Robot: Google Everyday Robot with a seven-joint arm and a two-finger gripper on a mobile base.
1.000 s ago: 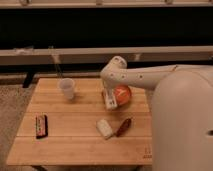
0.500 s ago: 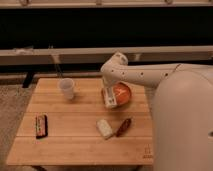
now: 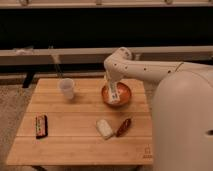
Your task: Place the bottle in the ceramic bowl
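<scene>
Lowered bottle (image 3: 114,94) now inside ceramic bowl (image 3: 125,90), directly beneath hand (image 3: 111,86), grip state indiscernible.

Table (image 3: 65,137): pale wood planks, matt, grain visible. Bowl (image 3: 125,90): smooth orange-red ceramic w/ slight gloss; bottle (image 3: 114,93) looks cream plastic w/ pale label, at gripper (image 3: 112,89) over bowl. Arm (image 3: 150,70): smooth white plastic shell, semi-gloss; cup (image 3: 67,88) white, matt.

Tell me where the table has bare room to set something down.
Bare wood lies between the dark bar and whitish block, and along the front edge. It's crowded right: gripper with the bottle over the ceramic bowl, near the white cup.
</scene>
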